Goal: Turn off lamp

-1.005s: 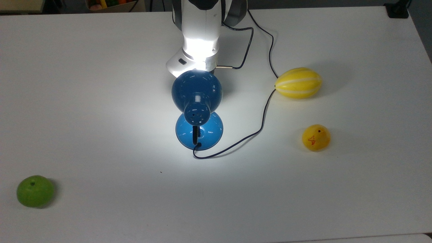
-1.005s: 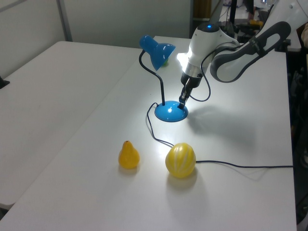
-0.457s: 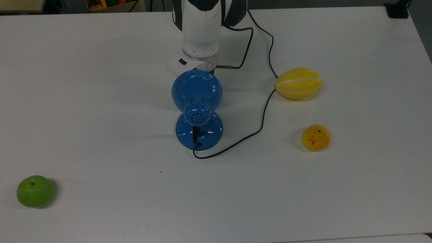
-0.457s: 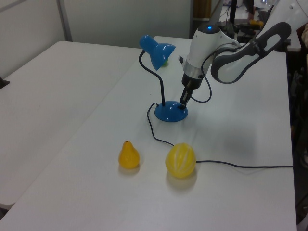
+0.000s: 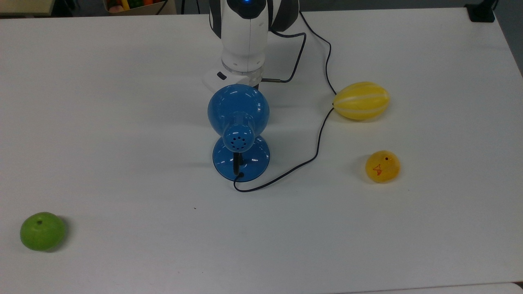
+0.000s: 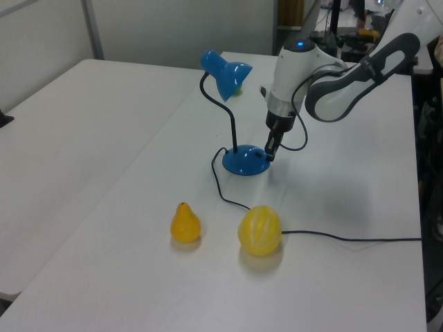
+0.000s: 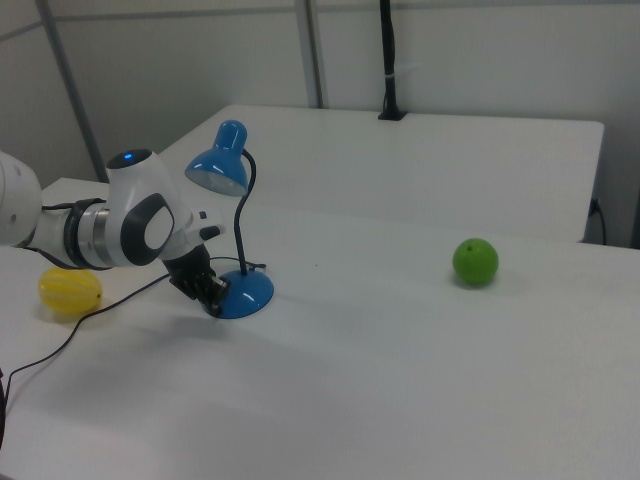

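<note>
Since no light falls from the shade, the lamp reads as already off, and the step in hand is judged to be a clean retreat.

Green apple (image 5: 42, 230): near the top view's lower left corner, well apart from everything else.

Lamp (image 5: 239, 109): mid-tabletop (image 5: 122, 122), glossy blue, its round base flat, its shade arched over on a black neck.

End effector (image 6: 270, 151): in the left view it sits just beside the right edge of the lamp base, pointing down; I cannot tell whether its fingers are parted or closed.

Cord (image 5: 318, 139): thin and dark, curling from the base toward the top view's right.

Striped yellow melon (image 5: 361, 100): right of the lamp, touching the cord.

Yellow pear (image 5: 382, 166): below the melon in the top view.

Doing it well: lift straight up and away from the base, avoiding the neck, shade and cord, so the lamp is not nudged or re-switched.
</note>
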You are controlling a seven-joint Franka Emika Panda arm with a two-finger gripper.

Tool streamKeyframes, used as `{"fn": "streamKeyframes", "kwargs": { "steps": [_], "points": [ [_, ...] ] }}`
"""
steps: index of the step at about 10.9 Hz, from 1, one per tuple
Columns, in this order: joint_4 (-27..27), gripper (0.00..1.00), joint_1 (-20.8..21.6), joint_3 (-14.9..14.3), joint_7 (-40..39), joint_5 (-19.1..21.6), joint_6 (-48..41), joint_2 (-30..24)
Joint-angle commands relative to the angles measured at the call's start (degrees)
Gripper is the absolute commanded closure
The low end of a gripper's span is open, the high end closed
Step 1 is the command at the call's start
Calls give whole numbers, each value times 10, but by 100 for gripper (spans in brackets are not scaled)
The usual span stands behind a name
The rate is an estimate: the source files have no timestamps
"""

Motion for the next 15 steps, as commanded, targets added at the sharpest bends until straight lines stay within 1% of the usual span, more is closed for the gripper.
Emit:
{"fn": "streamKeyframes", "kwargs": {
  "steps": [1, 5, 9, 10, 11, 12, 14, 15],
  "points": [
    [-3, 100, 6, 0, 19, -11, -88, -37],
    [79, 100, 10, 1, 19, -7, -288, -86],
    [196, 100, 9, 1, 13, 4, -436, -107],
    [226, 100, 6, 0, 12, 16, -458, -108],
    [244, 100, 4, -4, 4, 36, -480, -115],
    [249, 100, 1, -9, -15, 48, -494, -131],
    [248, 99, -17, -11, -63, 56, -521, -157],
    [248, 91, -25, -10, -66, 57, -523, -167]
  ]
}}
